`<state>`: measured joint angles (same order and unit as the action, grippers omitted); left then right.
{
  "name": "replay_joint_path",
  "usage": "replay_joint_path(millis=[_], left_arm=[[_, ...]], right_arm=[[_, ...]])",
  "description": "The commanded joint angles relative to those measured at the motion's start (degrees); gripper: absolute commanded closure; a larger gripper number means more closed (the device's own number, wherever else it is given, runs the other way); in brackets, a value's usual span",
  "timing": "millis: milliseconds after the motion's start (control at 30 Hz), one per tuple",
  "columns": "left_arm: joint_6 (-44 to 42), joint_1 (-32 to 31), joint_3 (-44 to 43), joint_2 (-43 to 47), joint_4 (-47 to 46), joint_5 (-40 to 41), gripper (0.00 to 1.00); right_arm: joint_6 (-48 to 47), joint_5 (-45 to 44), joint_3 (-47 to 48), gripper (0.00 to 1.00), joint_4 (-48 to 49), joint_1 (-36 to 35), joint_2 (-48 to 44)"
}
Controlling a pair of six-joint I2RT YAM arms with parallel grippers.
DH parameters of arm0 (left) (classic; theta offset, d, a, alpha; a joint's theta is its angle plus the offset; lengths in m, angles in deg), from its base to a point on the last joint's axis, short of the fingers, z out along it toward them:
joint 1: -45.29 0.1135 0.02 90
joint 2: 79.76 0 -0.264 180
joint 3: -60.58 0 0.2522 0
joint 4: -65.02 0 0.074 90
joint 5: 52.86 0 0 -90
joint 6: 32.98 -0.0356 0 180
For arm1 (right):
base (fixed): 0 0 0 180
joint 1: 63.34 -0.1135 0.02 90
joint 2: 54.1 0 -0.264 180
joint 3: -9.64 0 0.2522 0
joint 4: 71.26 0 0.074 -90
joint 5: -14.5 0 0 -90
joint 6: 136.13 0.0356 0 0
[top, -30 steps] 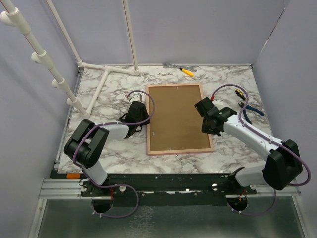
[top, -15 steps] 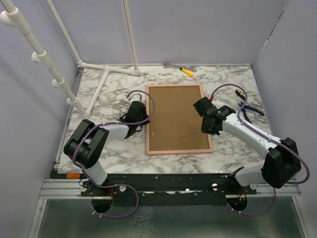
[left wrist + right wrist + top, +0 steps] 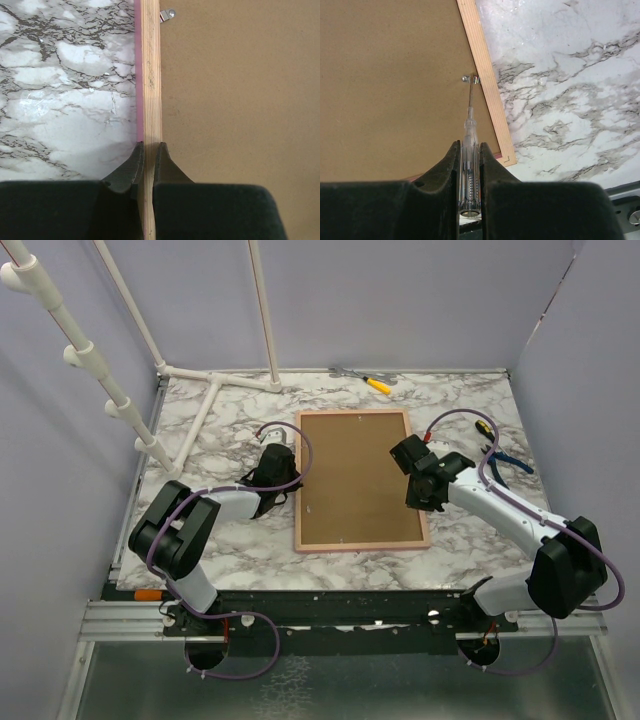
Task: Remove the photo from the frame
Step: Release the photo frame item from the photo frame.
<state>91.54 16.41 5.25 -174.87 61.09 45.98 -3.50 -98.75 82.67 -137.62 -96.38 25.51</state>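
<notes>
The frame point(image 3: 355, 480) lies face down on the marble table, brown fibreboard back up, thin pink border around it. The photo is hidden under the back. My left gripper point(image 3: 291, 482) is shut on the frame's left rail point(image 3: 151, 90), one finger point(image 3: 131, 167) outside it and the other on the backboard side. My right gripper point(image 3: 418, 483) is shut on a clear-handled screwdriver point(image 3: 470, 165). Its metal tip rests at a small metal retaining clip point(image 3: 471, 79) by the frame's right rail. Another clip point(image 3: 168, 14) shows near the left rail.
A yellow-handled tool point(image 3: 376, 384) lies at the table's back edge. Blue-handled pliers point(image 3: 503, 458) lie at the right. A white pipe stand point(image 3: 205, 405) occupies the back left corner, with walls close on three sides.
My left gripper has closed onto the frame's left rail. The right gripper with the screwdriver shifted slightly left, and the frame's near end shifted slightly left.
</notes>
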Motion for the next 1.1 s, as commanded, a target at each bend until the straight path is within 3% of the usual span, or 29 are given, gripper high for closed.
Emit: replay_joint_path(millis=[0,700,1067], left_arm=[[-0.8,0.5,-0.4,0.1,2.5,2.8,1.00],[-0.7,0.5,-0.5,-0.1,2.6,2.8,1.00],[-0.7,0.5,-0.5,0.1,2.6,2.6,1.00]], right_arm=[[-0.6,2.0,0.1,1.00,-6.7,0.0,0.9],[-2.0,5.4,0.9,0.99,-8.3,0.0,0.2],[-1.2,2.4,2.7,0.99,-8.2,0.1,-0.9]])
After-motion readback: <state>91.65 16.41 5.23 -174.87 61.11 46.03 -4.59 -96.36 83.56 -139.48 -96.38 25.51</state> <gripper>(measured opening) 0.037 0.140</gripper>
